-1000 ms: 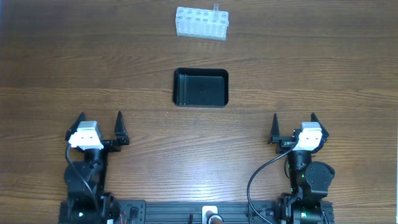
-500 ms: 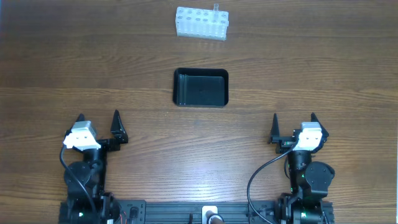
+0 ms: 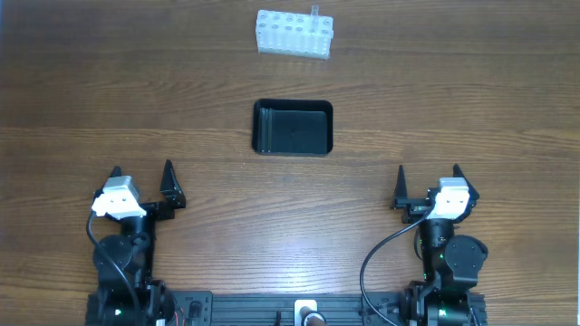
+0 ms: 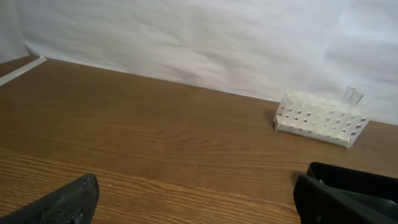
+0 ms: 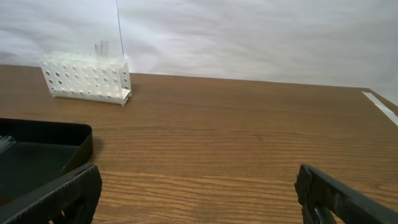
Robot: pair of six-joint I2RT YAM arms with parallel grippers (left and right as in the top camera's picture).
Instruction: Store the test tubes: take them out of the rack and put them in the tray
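Clear plastic test tube [image 3: 315, 11] stands upright at one end of the white perforated plastic rack [image 3: 293, 33], beyond the black round-cornered rectangular tray [image 3: 293, 128] on the wood-grain worktop [image 3: 453, 91]. Faint streaks along the tray's left side may be clear tubes. The left pincer [image 3: 141, 167], fingers apart, has edged slightly leftward since a second ago. The right pincer [image 3: 428, 169], likewise spread, is unchanged.

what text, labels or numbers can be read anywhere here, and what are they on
None can be read.
The white rack, black tray and wooden table show no words, numbers or signs.
The left gripper and right gripper show no legible print either.
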